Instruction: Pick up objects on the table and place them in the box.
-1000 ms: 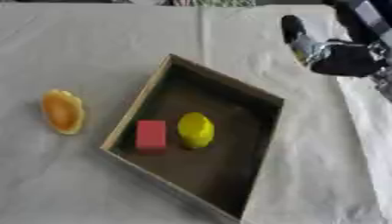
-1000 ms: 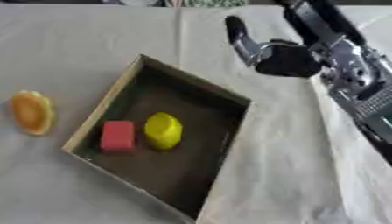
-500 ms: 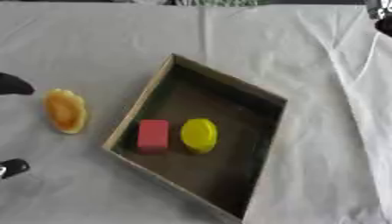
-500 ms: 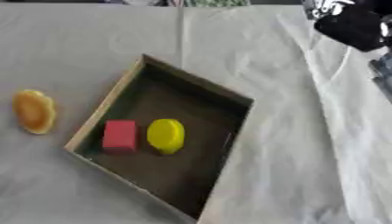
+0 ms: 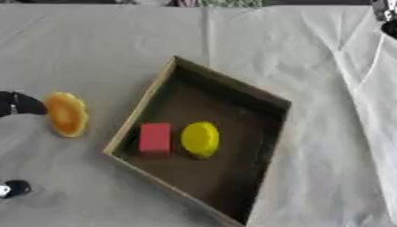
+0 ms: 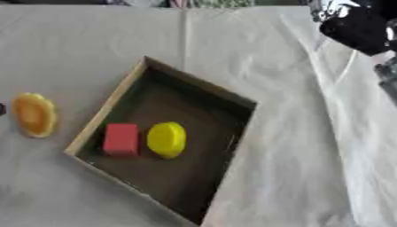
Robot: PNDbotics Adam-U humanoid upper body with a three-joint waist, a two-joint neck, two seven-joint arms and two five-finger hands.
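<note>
A shallow wooden box (image 5: 273,103) with a dark floor sits askew on the bench (image 5: 101,53), which is covered in a pale, creased cloth. Inside it, towards its left wall, lie a red block (image 5: 155,138) and a round yellow object (image 5: 201,139), side by side and just apart. Outside the box, to its left, an orange object (image 5: 66,114) lies on the cloth near the left wall. The left robot hand (image 5: 18,104) enters at the left edge; one dark fingertip sits just beside the orange object, and another dark tip shows lower down near the bottom-left corner. A small dark part of the right robot hand (image 5: 387,22) shows at the top-right corner.
</note>
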